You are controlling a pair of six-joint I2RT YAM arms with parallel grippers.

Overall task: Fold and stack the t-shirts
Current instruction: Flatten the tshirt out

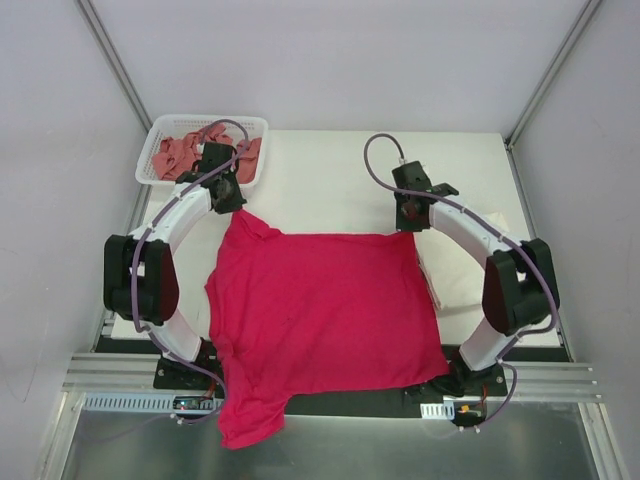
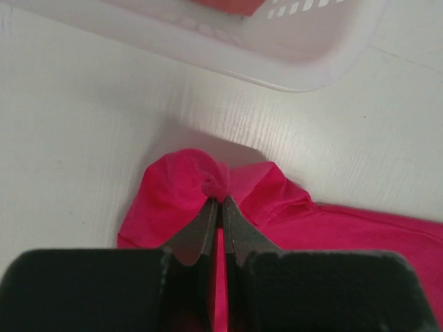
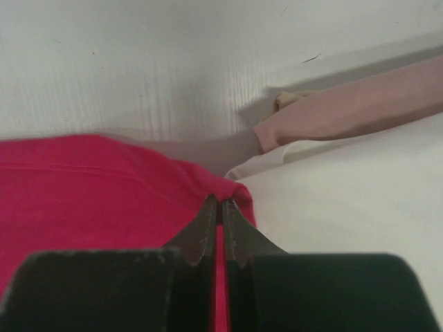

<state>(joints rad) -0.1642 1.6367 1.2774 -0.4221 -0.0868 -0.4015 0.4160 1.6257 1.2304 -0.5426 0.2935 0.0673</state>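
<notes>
A bright magenta-red t-shirt (image 1: pixel 320 310) lies spread flat across the middle of the table, and one sleeve hangs over the near edge. My left gripper (image 1: pixel 228 200) is shut on the shirt's far left corner, with cloth (image 2: pixel 173 200) bunched at the tips of that gripper (image 2: pixel 221 199). My right gripper (image 1: pixel 408 222) is shut on the far right corner (image 3: pixel 90 187), pinched between the tips of that gripper (image 3: pixel 221 200). A cream-white t-shirt (image 1: pixel 462 282) lies flat under the red one's right side, a separate folded pinkish cloth showing from under it. Dusty salmon-pink cloth (image 1: pixel 180 155) sits crumpled in the basket.
The white mesh basket (image 1: pixel 160 130) stands at the far left corner, just beyond my left gripper, and its rim (image 2: pixel 277 62) shows close in the left wrist view. Grey walls enclose the table on three sides. A metal rail runs along the near edge.
</notes>
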